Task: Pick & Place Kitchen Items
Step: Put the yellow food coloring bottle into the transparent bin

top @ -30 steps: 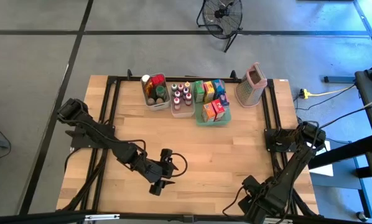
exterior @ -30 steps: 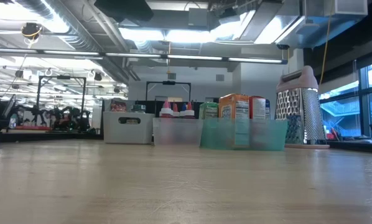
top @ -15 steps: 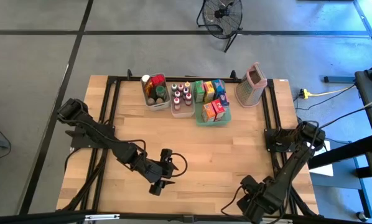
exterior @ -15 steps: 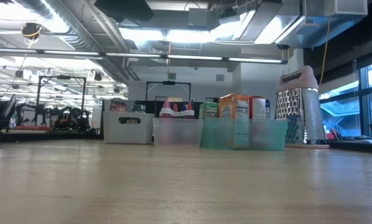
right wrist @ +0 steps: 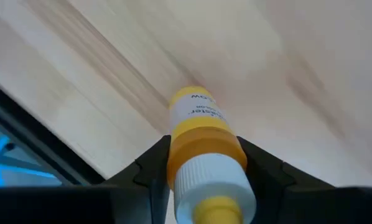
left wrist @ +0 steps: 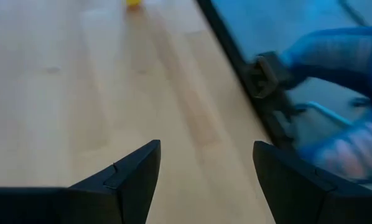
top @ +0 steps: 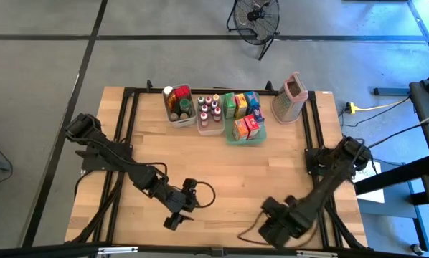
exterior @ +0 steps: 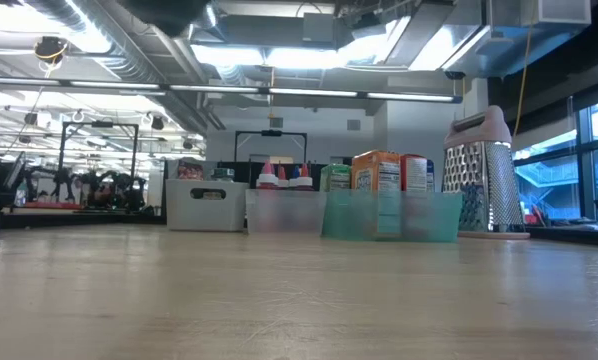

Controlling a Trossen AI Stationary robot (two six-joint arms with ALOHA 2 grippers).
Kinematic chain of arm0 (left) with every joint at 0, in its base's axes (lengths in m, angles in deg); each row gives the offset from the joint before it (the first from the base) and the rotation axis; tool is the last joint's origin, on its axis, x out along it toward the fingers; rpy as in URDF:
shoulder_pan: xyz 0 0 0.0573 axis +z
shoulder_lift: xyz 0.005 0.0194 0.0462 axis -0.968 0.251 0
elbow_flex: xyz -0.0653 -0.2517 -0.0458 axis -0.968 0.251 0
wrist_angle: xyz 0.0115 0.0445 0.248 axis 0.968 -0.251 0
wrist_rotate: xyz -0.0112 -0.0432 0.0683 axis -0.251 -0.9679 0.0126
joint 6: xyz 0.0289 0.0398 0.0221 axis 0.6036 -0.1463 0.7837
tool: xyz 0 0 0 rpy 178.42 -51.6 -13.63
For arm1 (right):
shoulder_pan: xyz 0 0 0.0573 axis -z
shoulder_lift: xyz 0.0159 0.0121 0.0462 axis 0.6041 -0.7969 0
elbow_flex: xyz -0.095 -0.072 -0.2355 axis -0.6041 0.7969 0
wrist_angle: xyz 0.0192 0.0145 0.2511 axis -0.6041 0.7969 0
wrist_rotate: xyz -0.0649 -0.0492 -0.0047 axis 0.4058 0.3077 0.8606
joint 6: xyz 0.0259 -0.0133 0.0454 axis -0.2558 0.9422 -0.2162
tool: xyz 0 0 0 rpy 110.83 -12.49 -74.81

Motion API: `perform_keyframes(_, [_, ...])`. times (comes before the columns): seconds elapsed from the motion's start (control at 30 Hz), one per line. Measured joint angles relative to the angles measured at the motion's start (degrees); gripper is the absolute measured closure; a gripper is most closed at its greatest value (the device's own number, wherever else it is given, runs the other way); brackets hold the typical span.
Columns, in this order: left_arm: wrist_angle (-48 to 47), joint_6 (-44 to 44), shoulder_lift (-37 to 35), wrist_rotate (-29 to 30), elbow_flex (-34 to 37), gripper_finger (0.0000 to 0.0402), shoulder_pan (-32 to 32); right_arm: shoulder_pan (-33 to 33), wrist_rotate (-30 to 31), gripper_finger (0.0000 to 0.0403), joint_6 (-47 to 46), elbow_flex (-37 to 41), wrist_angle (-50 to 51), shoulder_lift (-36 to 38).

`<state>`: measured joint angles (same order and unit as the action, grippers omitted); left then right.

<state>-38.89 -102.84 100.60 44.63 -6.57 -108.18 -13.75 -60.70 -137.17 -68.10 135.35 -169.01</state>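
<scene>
A yellow bottle [right wrist: 206,146] with a white cap and yellow tip is recorded clamped between the two dark fingers [right wrist: 150,168] of the right end effector [right wrist: 206,163], label outward, above bare light wood of the table [top: 257,172]. In the high view this right end effector [top: 275,218] is located low over the near edge of the table, right of centre. The left end effector [left wrist: 204,168] is noted with its fingers [left wrist: 133,171] spread wide apart and nothing held between them; bare table, the dark frame at its edge and a blurred blue object on the right are seen past them, with a small yellow object [left wrist: 133,3] far ahead, too blurred to identify. In the high view the left end effector [top: 177,213] is placed near the front of the table, well apart from the right end effector and to its left. The remaining kitchen items are stored at the far edge of the table, well away from both end effectors: jars in a light-grey bin [top: 178,105], small red-capped bottles [top: 209,110] in a second bin just beside it, and coloured boxes [top: 243,115] in a green tray [exterior: 389,216]. A metal box grater [top: 290,99] with a pink top is listed just beside the tray.
</scene>
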Motion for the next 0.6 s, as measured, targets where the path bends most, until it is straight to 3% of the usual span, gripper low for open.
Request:
perform_keyframes(0.2, [-2.9,-1.2,-3.2,-1.8,0.0,0.0151,-3.3,9.9,3.0,0.0253,21.2,-4.9,-1.1,0.0])
perform_keyframes(0.6, [-13.6,-3.6,-9.6,14.9,-0.1,0.0151,-10.2,33.4,4.7,0.0253,62.4,-14.8,-0.8,0.0])
